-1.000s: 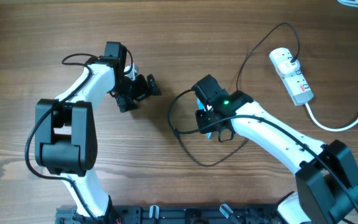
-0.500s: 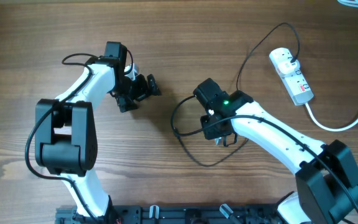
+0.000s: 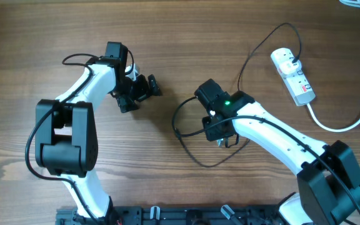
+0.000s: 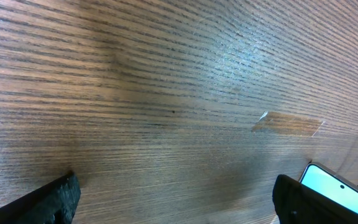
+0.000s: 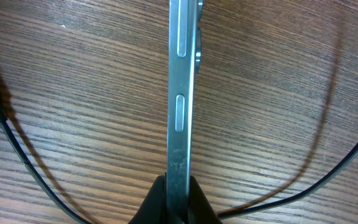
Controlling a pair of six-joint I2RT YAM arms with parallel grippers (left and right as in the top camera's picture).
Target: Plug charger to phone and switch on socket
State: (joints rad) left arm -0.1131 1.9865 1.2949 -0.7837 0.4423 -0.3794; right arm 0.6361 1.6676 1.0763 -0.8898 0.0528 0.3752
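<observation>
Phone, the slim pale-edged smartphone (image 5: pixel 182 93), sits edge-on in your right pincer (image 5: pixel 178 196). The jaws are clamped tight on one end and the side btns face the wrist cam. Thin black charger cable (image 5: pixel 27 165) loops over the wooden table (image 5: pixel 73 50) on both sides of that pincer, w/ a blurred dark end off to its left. Long white power strip w/ red switches (image 3: pixel 294 78) lies well apart from it, up-right in the overhead view. Your left pincer (image 3: pixel 140 97) hangs apart w/ jaws spread wide.
</observation>
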